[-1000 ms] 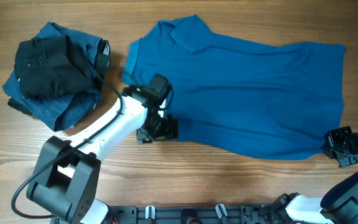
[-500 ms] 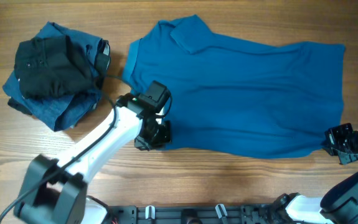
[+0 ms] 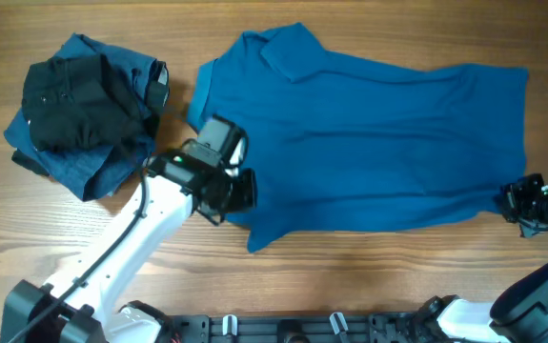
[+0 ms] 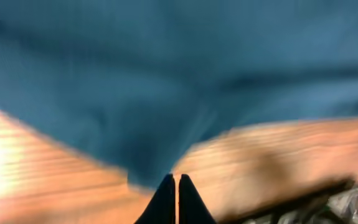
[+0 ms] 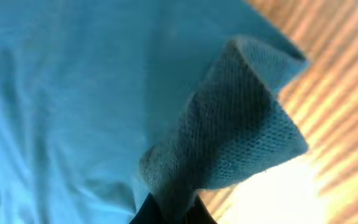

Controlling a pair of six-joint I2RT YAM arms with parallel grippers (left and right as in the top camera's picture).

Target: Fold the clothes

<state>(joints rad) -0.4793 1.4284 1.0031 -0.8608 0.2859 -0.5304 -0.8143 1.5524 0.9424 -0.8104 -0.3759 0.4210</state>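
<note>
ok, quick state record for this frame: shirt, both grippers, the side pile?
shirt: blue polo shirt spread across the table, collar at the far left
left gripper: shut, empty, above the polo shirt's near left edge
right gripper: shut on a bunched bit of the near right corner
pile: crumpled heap left of the polo shirt and apart from it, with a black garment on top of darker blue garments
fold: not yet made

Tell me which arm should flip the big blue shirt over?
Probably left. The left gripper is empty, above the near edge of the blue shirt by its sleeve, with room to carry it across. The right gripper holds only the hem corner, far out.
</note>
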